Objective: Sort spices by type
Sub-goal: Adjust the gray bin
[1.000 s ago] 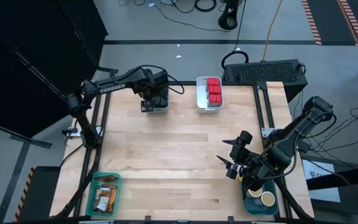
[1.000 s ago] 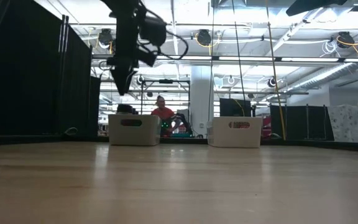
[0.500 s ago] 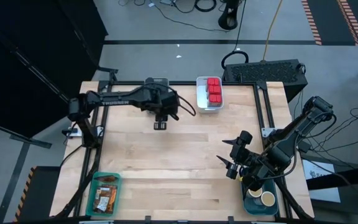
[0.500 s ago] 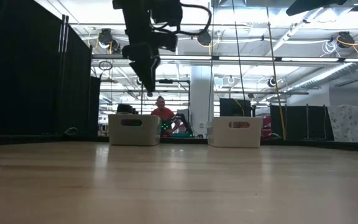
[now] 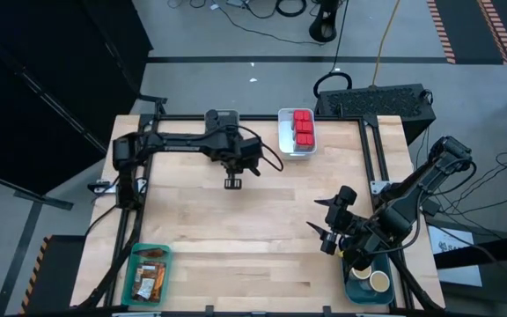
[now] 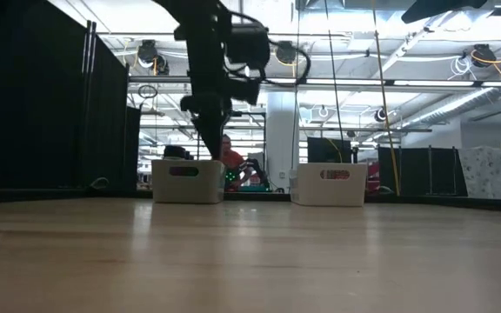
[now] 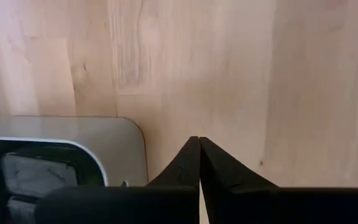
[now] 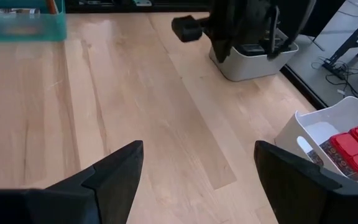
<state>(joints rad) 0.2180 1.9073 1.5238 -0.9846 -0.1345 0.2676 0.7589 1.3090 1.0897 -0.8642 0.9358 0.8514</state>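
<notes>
My left gripper (image 5: 233, 183) hangs shut above bare table, a little to the near side of the grey bin (image 5: 221, 115), with nothing between its fingers (image 7: 199, 142). The left wrist view shows dark jars (image 7: 30, 174) inside that bin. Red tins (image 5: 304, 127) lie in the white bin (image 5: 282, 141) at the far edge. Printed packets (image 5: 150, 275) lie in the teal bin (image 5: 132, 280) at the near left. Tan-topped jars (image 5: 378, 282) stand in the blue bin (image 5: 352, 286) at the near right. Beside that bin, my right gripper (image 5: 327, 234) stands open and holds nothing.
Bare wooden tabletop (image 5: 271, 220) lies between the two arms. In the low view the grey bin (image 6: 187, 181) and the white bin (image 6: 329, 184) stand along the far edge. A person (image 6: 229, 161) is in the room beyond the table.
My left gripper has come away from above the grey bin, moving toward the table's near edge and a little right while sinking. It has tipped more steeply downward and shut on nothing. My right arm has kept still.
</notes>
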